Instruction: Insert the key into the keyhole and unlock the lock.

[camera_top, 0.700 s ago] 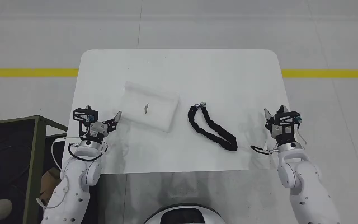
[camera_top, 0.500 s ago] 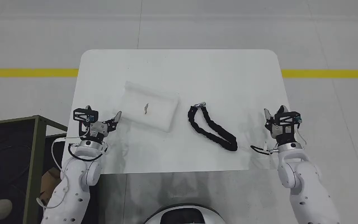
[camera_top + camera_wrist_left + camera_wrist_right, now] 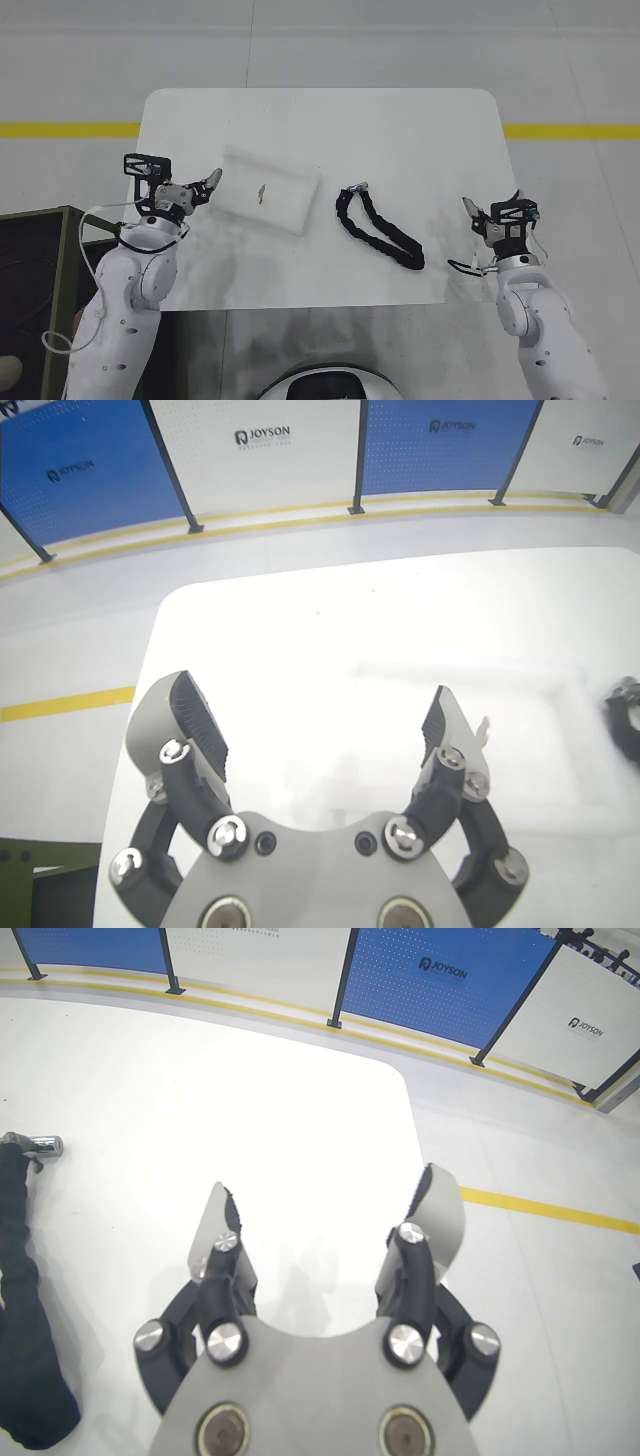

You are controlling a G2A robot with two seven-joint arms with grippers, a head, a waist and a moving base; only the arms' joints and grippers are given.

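Observation:
A small metal key (image 3: 262, 192) lies on a white foam pad (image 3: 285, 200) left of the table's centre. A black fabric-sleeved chain lock (image 3: 380, 228) curls at mid-table, its silver keyhole end (image 3: 361, 186) pointing away from me. My left gripper (image 3: 189, 187) hangs open just left of the pad, nothing between its fingers; its wrist view shows the key (image 3: 483, 731) beside one finger (image 3: 441, 722). My right gripper (image 3: 492, 208) stands open near the table's right edge, well right of the lock (image 3: 22, 1288), with the keyhole end (image 3: 47, 1145) visible.
The white table (image 3: 420, 130) has rounded corners. A green-framed dark bin (image 3: 45, 250) stands off its left side. A yellow floor line (image 3: 60, 129) runs behind the table. Blue and white panels (image 3: 440, 973) fence the room.
My left arm has moved forward and slightly up the table, bringing its gripper level with the foam pad's left edge. The right gripper's fingers have spread a little wider.

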